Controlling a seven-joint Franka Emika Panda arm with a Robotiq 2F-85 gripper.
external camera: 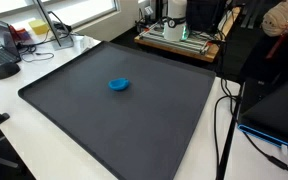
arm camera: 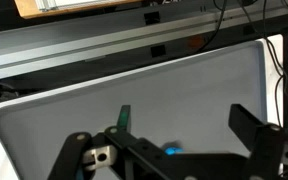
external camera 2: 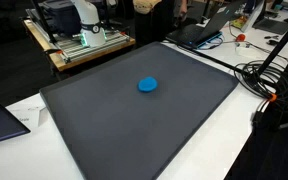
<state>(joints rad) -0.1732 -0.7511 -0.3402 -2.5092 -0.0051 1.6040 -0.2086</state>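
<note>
The gripper (arm camera: 160, 130) hangs with its jaws spread wide and empty over the dark mat (arm camera: 104, 95), where the small blue disc (arm camera: 171, 151) lies flat between the two fingers in the wrist view, untouched, near the mat's middle.

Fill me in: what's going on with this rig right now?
Nothing is being handled at the moment. The gripper hangs open above the dark mat and holds nothing. A small blue object lies alone near the middle of the mat, untouched. The wrist view shows it low in the frame, between the open fingers. The mat lies on a white table. The gripper is out of frame in both exterior views.
</note>
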